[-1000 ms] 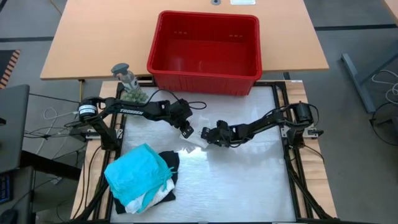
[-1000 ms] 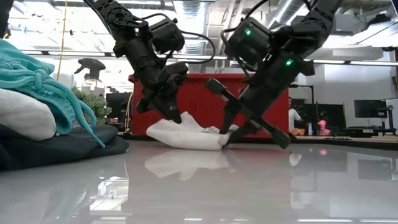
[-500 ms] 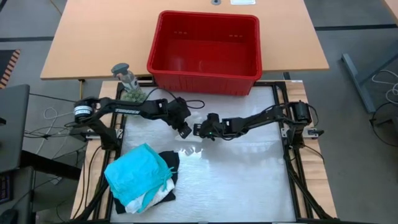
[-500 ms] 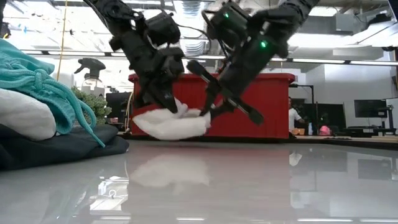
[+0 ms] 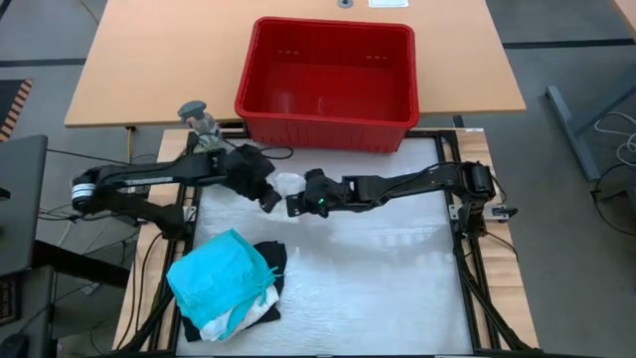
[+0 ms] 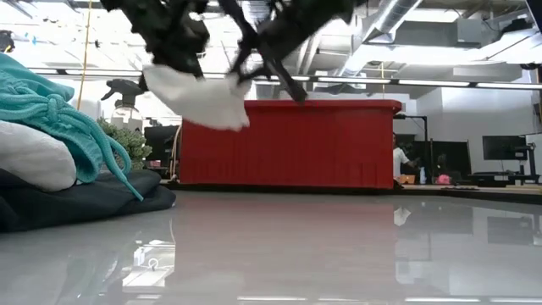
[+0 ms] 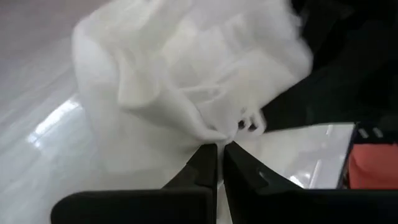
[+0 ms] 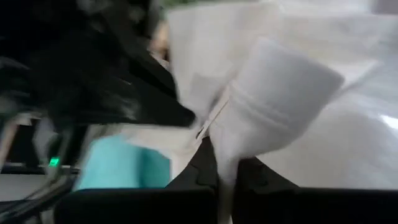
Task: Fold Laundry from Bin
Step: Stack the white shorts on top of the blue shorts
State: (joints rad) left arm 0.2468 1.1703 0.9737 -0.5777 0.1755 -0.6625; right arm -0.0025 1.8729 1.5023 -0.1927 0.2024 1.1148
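A white cloth (image 5: 286, 184), one piece of the laundry, hangs in the air between my two grippers. It shows bunched in the low view (image 6: 199, 93), well clear of the table. My left gripper (image 5: 269, 198) and my right gripper (image 5: 294, 206) are both shut on it, close together, left of the table's middle. A pile of laundry (image 5: 224, 283), teal on top of black and white pieces, lies at the near left corner. The red bin (image 5: 328, 85) stands on the wooden table beyond the far edge. My left gripper pinches a bunched fold of the white cloth (image 7: 211, 135) between its two shut fingers, slanting down from the table's left. The cloth is lifted clear and billows beyond the fingertips. My right gripper pinches another bunched fold (image 8: 225, 163) between its fingers, slanting down from the table's right. The cloth is lifted clear and spreads past them in thick folds.
A spray bottle (image 5: 199, 117) and a small green plant (image 5: 213, 151) stand at the far left corner, close to my left arm. The white tabletop (image 5: 397, 278) is bare to the right and near side. The room beyond (image 6: 474, 161) holds screens.
Both grippers have risen and gone toward the table's far left, the left staying shut and the right closing on the cloth. The white cloth, which lay on the table between them, has been lifted clear and now hangs bunched. My right gripper has rolled as it rose.
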